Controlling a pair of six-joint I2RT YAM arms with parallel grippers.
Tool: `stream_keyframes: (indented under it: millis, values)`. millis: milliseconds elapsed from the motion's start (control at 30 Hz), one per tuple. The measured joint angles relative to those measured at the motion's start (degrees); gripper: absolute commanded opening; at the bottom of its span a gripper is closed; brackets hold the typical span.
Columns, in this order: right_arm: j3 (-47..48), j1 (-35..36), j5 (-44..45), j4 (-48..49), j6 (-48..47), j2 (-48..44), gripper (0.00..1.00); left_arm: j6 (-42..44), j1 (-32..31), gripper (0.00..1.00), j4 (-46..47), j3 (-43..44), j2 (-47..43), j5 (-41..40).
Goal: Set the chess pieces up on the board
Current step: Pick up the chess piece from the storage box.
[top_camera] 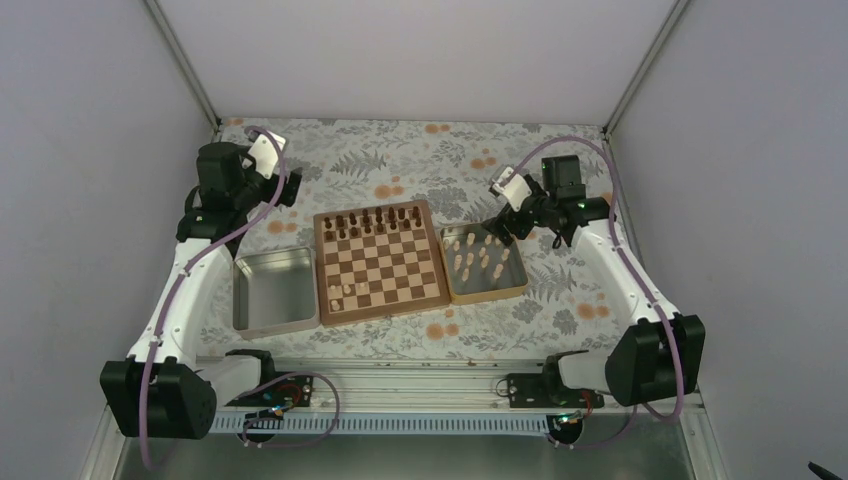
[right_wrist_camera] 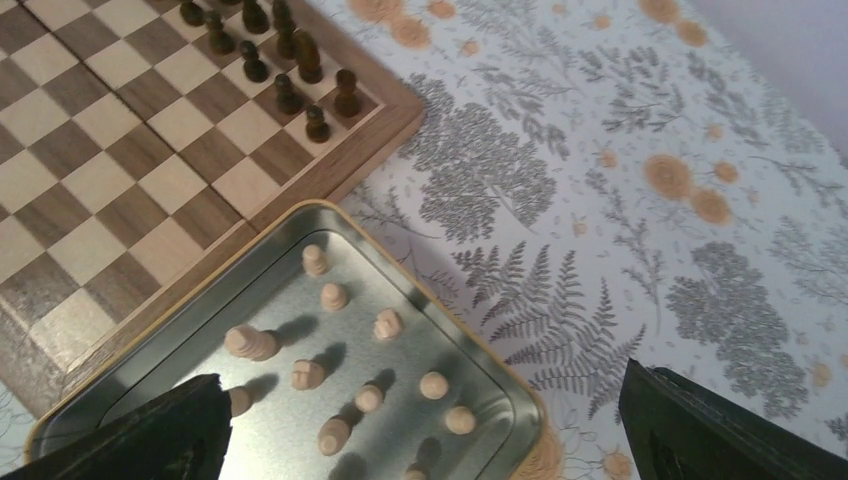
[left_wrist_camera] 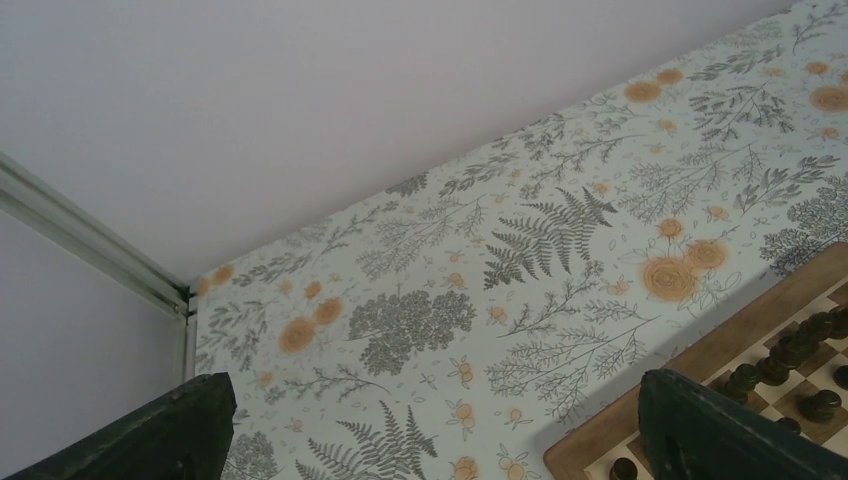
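Above the tray (top_camera: 490, 296) of pale chess pieces (right_wrist_camera: 250, 342), I hold my right gripper (top_camera: 497, 232) spread wide, ready to pick one for the board (top_camera: 380, 265); my left gripper (top_camera: 287, 188) idles, also released.

Your left arm (top_camera: 178, 290) rises from its base along the left side, the wrist turned inward at the far end. The left jaws stand wide apart and grip nothing. Your right arm (top_camera: 624, 270) mirrors it on the right, with the wrist angled inward and downward. The right jaws gape fully and hold nothing.
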Motion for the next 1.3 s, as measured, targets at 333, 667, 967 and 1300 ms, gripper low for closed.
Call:
stream_keyframes:
  millis: [333,667,967,1300]
  values:
    - [0.00,1.92,0.46,-2.67,-2.34,0.70,1.00,-0.02,0.04,1.00,-0.02,0.00,0.02,-0.20]
    - [-0.07,16.06,3.45,-8.50,-5.01,5.11,0.98,0.00,0.04,1.00,-0.04,0.00,0.59,-0.15]
    - [-1.09,18.62,10.32,-7.93,-5.27,9.81,0.80,0.04,0.04,1.00,-0.04,0.00,0.68,0.48]
    - [-1.31,20.35,14.91,-5.42,-5.29,12.76,0.66,0.07,0.04,1.00,-0.04,0.00,0.68,1.42]
